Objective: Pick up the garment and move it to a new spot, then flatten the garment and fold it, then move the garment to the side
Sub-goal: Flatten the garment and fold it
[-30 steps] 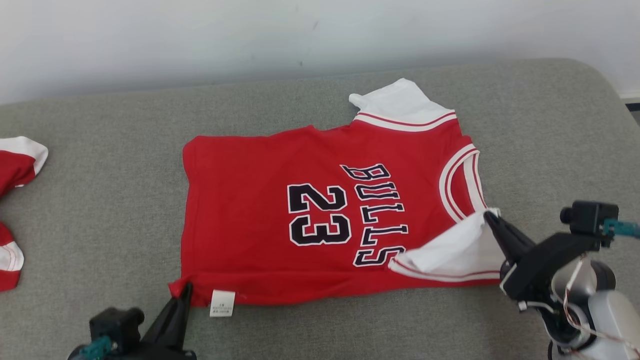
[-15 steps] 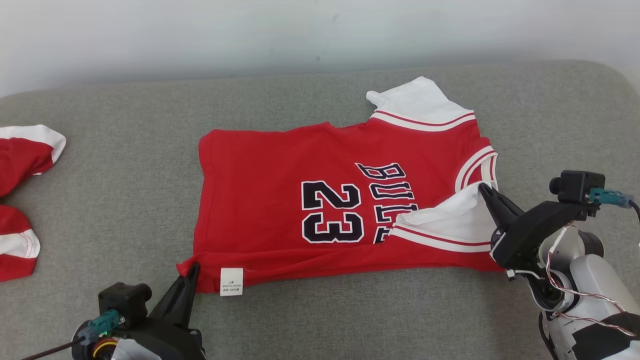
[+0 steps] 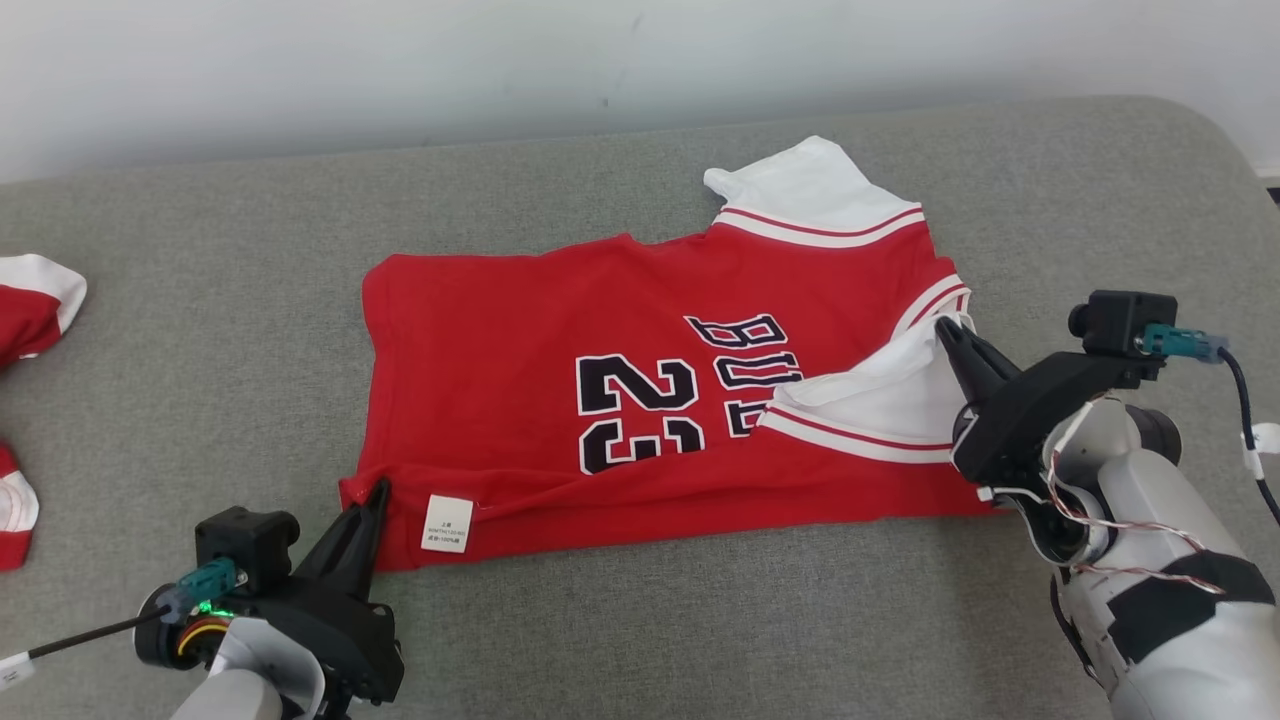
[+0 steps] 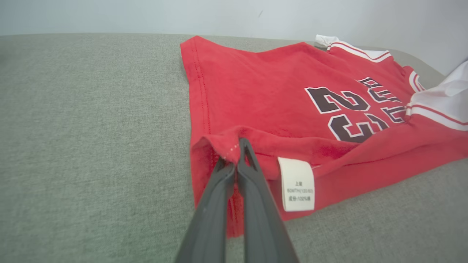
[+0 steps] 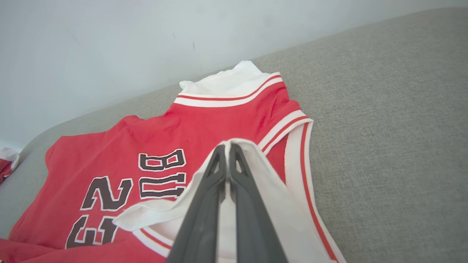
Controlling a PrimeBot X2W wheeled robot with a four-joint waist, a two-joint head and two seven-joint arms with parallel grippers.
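The garment [image 3: 520, 330] is a red jersey with white sleeves and black "BULLS 23" lettering, lying on a grey cushion. My left gripper [image 3: 378, 490] is shut on the jersey's near hem corner, beside a white care label [image 3: 446, 523]; the left wrist view shows the fingertips [image 4: 237, 146] pinching that red corner of the garment [image 4: 256, 95]. My right gripper [image 3: 945, 328] is shut on the near white sleeve [image 3: 880, 395], lifted and carried over the lettering. In the right wrist view the gripper [image 5: 227, 147] pinches the white sleeve [image 5: 270, 190], which hides part of the print.
The grey cushion [image 3: 200, 330] runs wide under the jersey, with a pale wall behind it. Another red and white garment [image 3: 30, 310] lies at the cushion's left edge. Bare fabric shows to the right [image 3: 1100, 200] and along the front [image 3: 700, 620].
Both grippers have carried the near edge of the jersey away from me, over its body. The white sleeve now covers more of the lettering. The camera view has also shifted.
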